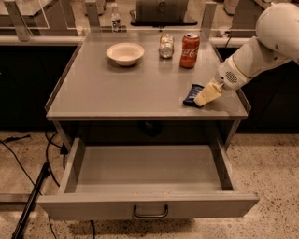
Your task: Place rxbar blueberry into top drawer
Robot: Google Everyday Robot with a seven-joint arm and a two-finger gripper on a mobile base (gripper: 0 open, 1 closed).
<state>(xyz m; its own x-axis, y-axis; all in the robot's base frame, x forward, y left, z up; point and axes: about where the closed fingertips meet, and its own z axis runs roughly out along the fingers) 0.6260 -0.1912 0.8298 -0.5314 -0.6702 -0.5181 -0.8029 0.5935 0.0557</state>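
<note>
The rxbar blueberry (190,94) lies flat on the grey table top (126,91) near its front right corner, a dark navy wrapper. My gripper (206,95) comes down from the white arm at the right and its cream tip rests over the bar's right end, hiding that part. The top drawer (149,204) is pulled fully out below the table, with nothing inside it, and its dark bar handle (150,213) is at the centre of the front panel.
A red soda can (189,50), a small silver can (165,45) and a white bowl (125,52) stand at the back of the table. A bottle (115,11) stands behind them. Cables (46,163) run on the floor at the left.
</note>
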